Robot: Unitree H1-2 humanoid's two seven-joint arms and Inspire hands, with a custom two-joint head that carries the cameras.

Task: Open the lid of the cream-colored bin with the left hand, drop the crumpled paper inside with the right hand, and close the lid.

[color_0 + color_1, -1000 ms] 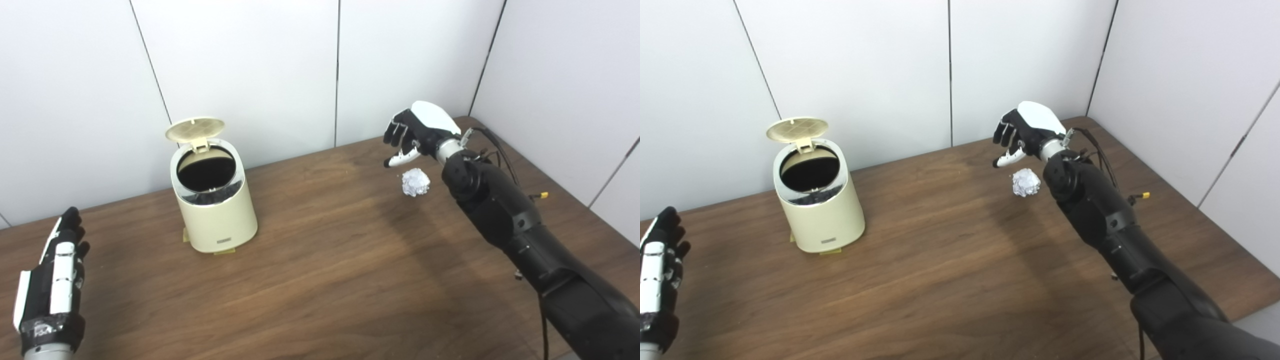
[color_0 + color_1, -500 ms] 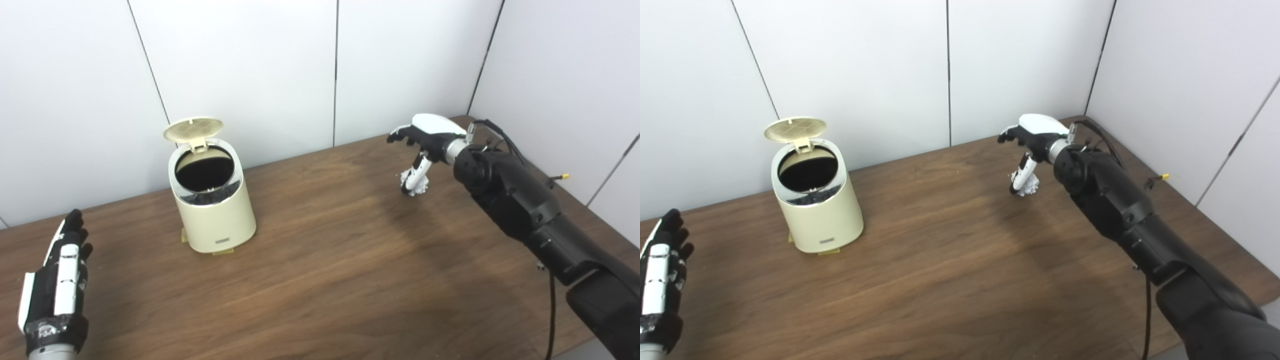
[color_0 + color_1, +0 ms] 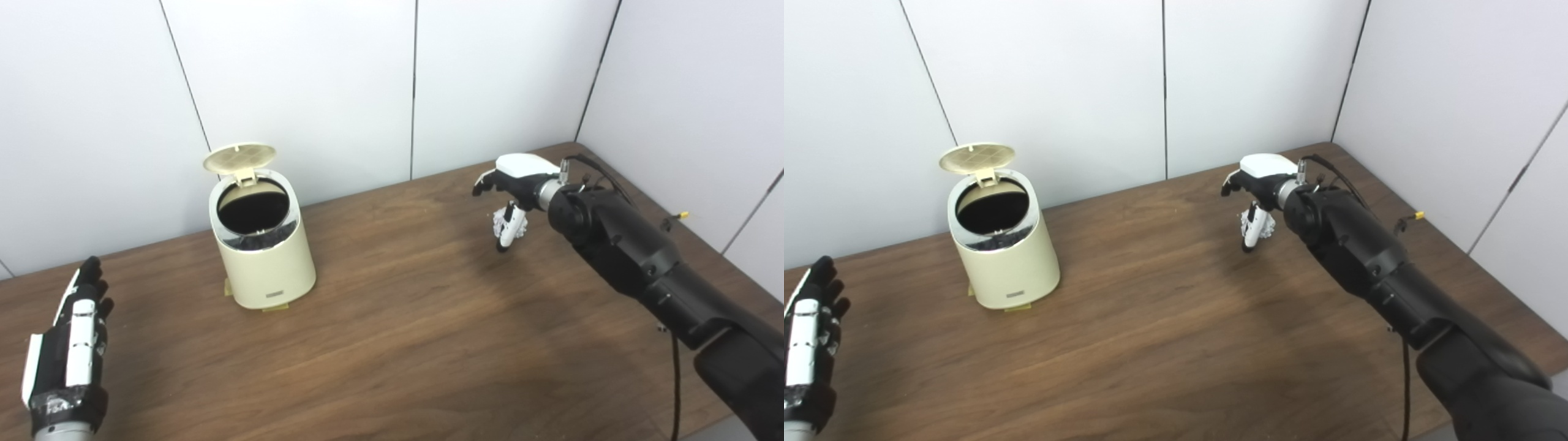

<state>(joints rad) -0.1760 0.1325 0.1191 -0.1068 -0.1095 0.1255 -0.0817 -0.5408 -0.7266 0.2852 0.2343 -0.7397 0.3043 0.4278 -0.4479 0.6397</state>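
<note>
Lowered since before, right hand curls over the paper at two o'clock (grip unclear); left hand flat, fingers together; bin open.

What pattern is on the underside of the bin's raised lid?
A fine grid of small squares, cream like the bin; the lid shows it best in the right eye view.

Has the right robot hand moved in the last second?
Yes. The right robot hand has come down onto the crumpled paper lying on the table.
</note>
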